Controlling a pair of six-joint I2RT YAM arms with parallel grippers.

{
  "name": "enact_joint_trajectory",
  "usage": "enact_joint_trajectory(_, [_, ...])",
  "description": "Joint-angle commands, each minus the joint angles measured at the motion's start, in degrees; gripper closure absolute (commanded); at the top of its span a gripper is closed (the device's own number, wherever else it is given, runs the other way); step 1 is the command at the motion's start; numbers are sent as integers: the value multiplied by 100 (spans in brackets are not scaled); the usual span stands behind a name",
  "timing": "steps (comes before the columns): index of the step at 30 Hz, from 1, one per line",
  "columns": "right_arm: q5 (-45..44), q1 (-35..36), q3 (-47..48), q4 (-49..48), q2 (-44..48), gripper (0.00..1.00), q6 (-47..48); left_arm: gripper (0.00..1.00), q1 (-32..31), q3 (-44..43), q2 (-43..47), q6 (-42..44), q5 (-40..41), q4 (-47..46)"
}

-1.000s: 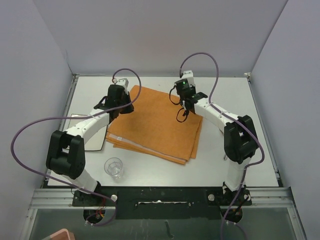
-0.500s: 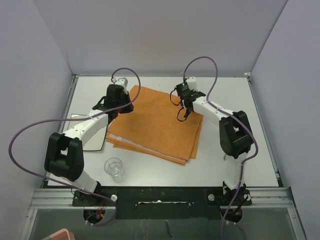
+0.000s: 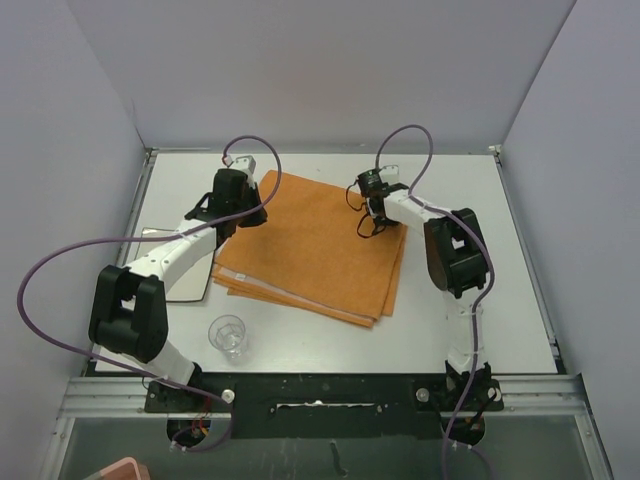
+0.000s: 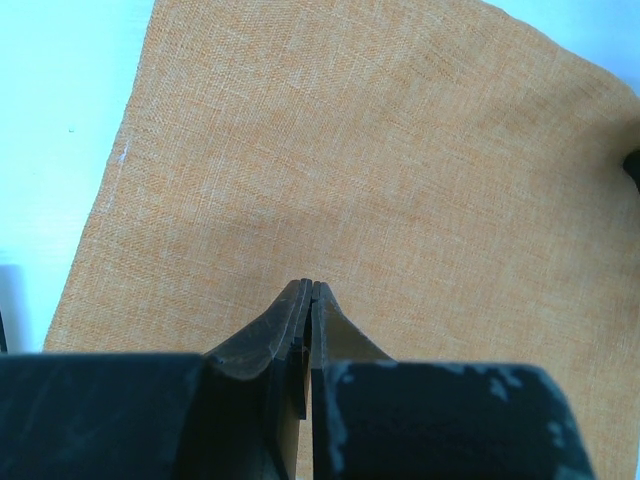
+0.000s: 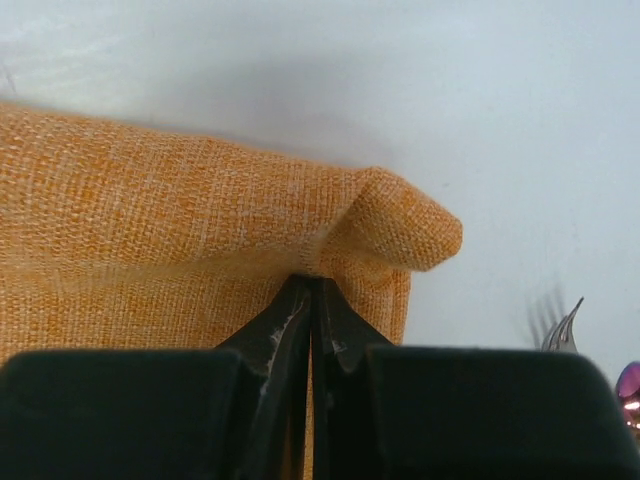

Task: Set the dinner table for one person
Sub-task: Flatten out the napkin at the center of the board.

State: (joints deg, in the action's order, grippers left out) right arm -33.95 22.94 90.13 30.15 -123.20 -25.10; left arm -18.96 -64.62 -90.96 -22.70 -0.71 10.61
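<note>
On the pale grey dinner table (image 3: 470,190) lies a folded orange placemat (image 3: 310,255), set askew. My left gripper (image 3: 236,222) is at its left edge, jaws shut. In the left wrist view the tips (image 4: 312,285) sit over flat cloth (image 4: 380,170), and no fold shows between them. My right gripper (image 3: 371,226) is at the placemat's far right corner. The right wrist view shows it (image 5: 312,280) shut on the cloth (image 5: 150,210), with the corner bunched into a small hump just past the tips.
A square white plate (image 3: 190,280) lies at the left, partly under my left arm. A clear glass (image 3: 228,337) stands near the front left. Fork tines (image 5: 558,325) show on the table (image 5: 500,120) right of the held corner. Walls enclose three sides.
My right arm has folded in, its elbow swinging left and toward the far side while the gripper comes down at the placemat's corner. The left arm and the placemat have hardly moved.
</note>
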Motion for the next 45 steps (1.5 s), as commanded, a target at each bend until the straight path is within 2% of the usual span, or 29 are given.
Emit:
enact_joint_trajectory(1, [-30, -212, 736, 7, -385, 100, 15, 99, 26, -177, 473, 54, 22, -30])
enact_joint_trajectory(13, [141, -386, 2517, 12, -1653, 100, 689, 99, 31, -260, 476, 148, 90, 109])
enact_joint_trajectory(19, [408, -464, 2466, -227, -1656, 100, 807, 99, 31, -344, 426, 212, 123, 177])
enact_joint_trajectory(24, [1032, -641, 1869, -1001, -1095, 100, 1343, 99, 22, -352, 386, 224, 99, 175])
enact_joint_trajectory(28, [1701, -845, 1979, -1038, -1062, 100, 1358, 99, 16, -305, 371, 188, 50, 119])
enact_joint_trajectory(45, [2777, -1315, 2435, -1197, -1504, 100, 1627, 99, -94, -458, 392, 371, 212, 278])
